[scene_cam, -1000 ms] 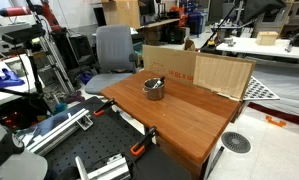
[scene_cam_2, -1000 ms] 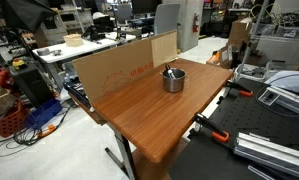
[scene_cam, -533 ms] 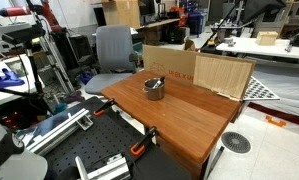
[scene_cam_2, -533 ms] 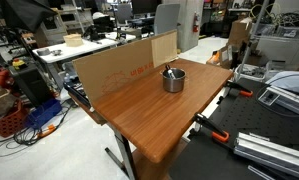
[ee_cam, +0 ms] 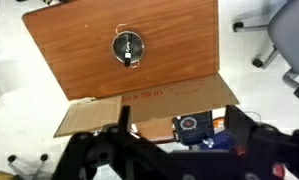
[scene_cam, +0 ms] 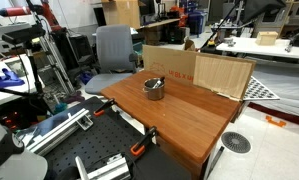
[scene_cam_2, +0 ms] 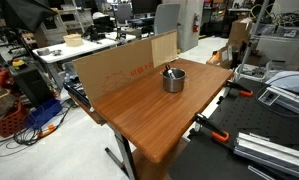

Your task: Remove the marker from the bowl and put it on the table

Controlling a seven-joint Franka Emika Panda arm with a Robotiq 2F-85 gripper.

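Note:
The small grey metal bowl (scene_cam: 153, 89) (scene_cam_2: 173, 81) stands on the reddish-brown wooden table (scene_cam: 189, 118) (scene_cam_2: 139, 115), near the cardboard edge. The dark marker (scene_cam_2: 168, 70) leans inside the bowl with its end above the rim. In the wrist view the bowl (ee_cam: 127, 46) is seen from high above with the marker (ee_cam: 124, 49) lying across it, on the table (ee_cam: 74, 50). My gripper (ee_cam: 179, 128) is open and empty, its dark fingers spread wide at the bottom of that view, far above and beside the table. The gripper does not show in the exterior views.
Tan cardboard sheets (scene_cam: 201, 70) (scene_cam_2: 114, 68) (ee_cam: 149, 105) stand along one table edge. A grey office chair (scene_cam: 113, 48) is behind. Orange-handled clamps (scene_cam: 139, 148) (scene_cam_2: 217, 133) are on the black surface beside the table. White tables with clutter (scene_cam_2: 74, 45) stand further off.

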